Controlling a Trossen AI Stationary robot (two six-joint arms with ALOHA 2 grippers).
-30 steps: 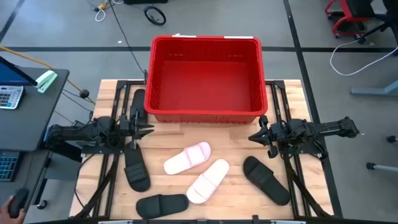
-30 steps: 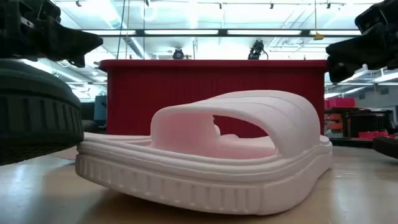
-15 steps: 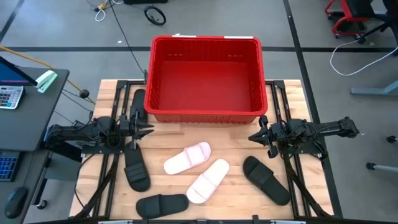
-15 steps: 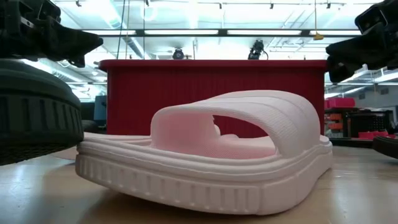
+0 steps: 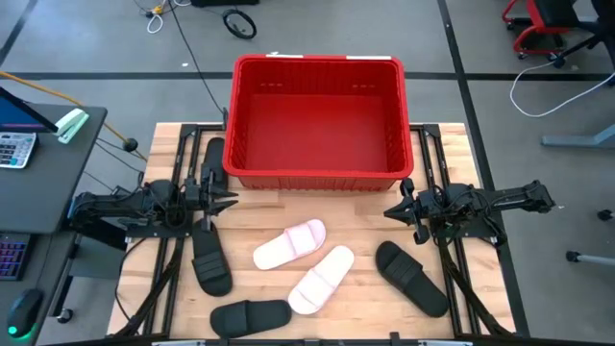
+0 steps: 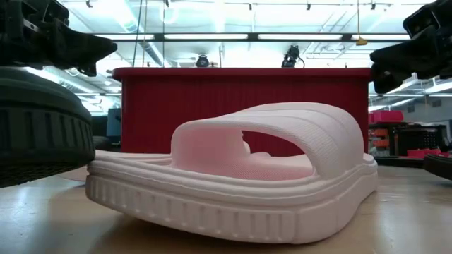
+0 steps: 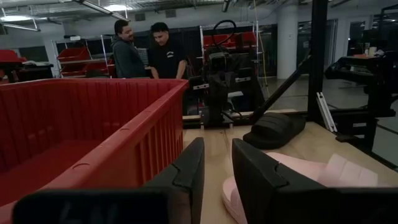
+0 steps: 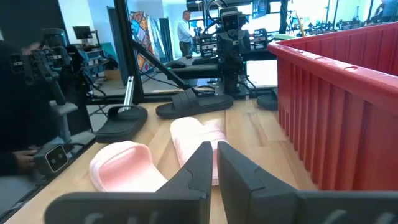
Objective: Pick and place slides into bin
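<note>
Left gripper (image 5: 229,199): fingers slightly apart, empty | right gripper (image 5: 392,211): fingers nearly closed, empty | pink slide (image 5: 290,244): at 5 o'clock from left gripper, long axis 2-to-8 o'clock, roughly equidistant from both | bin (image 5: 317,65): empty

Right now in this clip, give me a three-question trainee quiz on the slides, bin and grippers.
1. True or false: the bin already holds a slide.
2. How many pale pink slides lie on the table?
3. Which black slide is nearest the right gripper: A, the one by the table's right front; B, the one at the front edge?

Key: 1 false, it is empty. 2 two, and. 3 A; B is.
</note>
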